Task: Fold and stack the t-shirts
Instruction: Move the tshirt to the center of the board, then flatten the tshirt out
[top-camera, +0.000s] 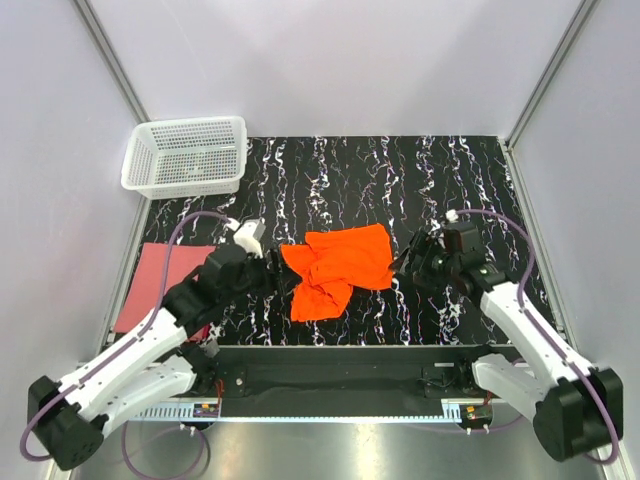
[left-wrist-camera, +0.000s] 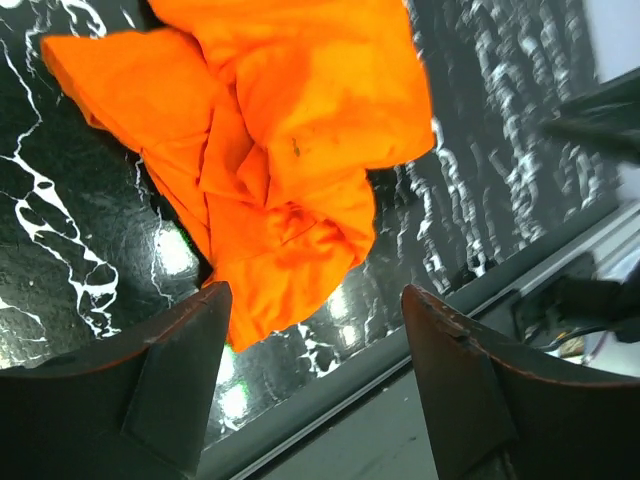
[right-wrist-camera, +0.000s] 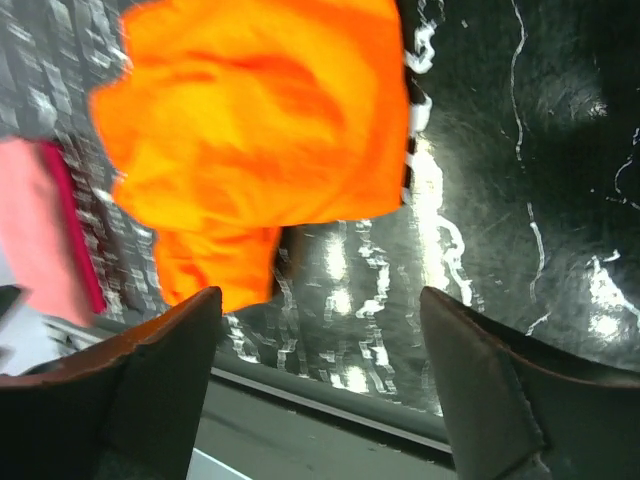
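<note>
The bright orange t-shirt (top-camera: 335, 265) lies crumpled in the middle of the black marbled table (top-camera: 400, 180); it also shows in the left wrist view (left-wrist-camera: 280, 150) and the right wrist view (right-wrist-camera: 260, 130). The pink-red t-shirt (top-camera: 160, 280) lies flat and folded at the table's left edge, partly under my left arm; a strip of it shows in the right wrist view (right-wrist-camera: 40, 230). My left gripper (top-camera: 272, 268) is open and empty just left of the orange shirt. My right gripper (top-camera: 405, 265) is open and empty just right of it.
A white plastic mesh basket (top-camera: 188, 155) stands at the back left corner. Grey walls close in the left, back and right sides. A dark rail (top-camera: 350, 355) runs along the table's near edge.
</note>
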